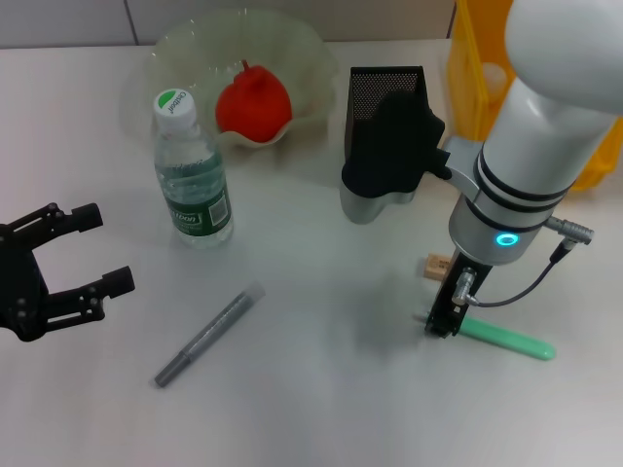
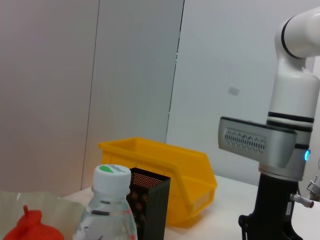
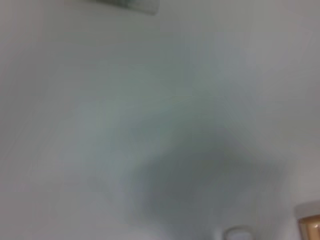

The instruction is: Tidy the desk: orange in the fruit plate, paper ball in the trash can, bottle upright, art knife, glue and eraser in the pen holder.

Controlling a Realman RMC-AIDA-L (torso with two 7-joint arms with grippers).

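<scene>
now mint-green glue (image 1: 511, 340) flat under right hand (image 1: 440, 326)

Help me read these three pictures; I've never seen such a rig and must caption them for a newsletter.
It is a two-armed robot tidying a desk. The head view looks down from above; the others come from cameras on each wrist. The left gripper hangs open and empty at the desk's left. The right gripper is down at one end of the mint-green glue, with the eraser just beyond. The bottle stands upright, the orange lies in the fruit plate, and the art knife lies loose. Behind are the pen holder and the trash can.
</scene>
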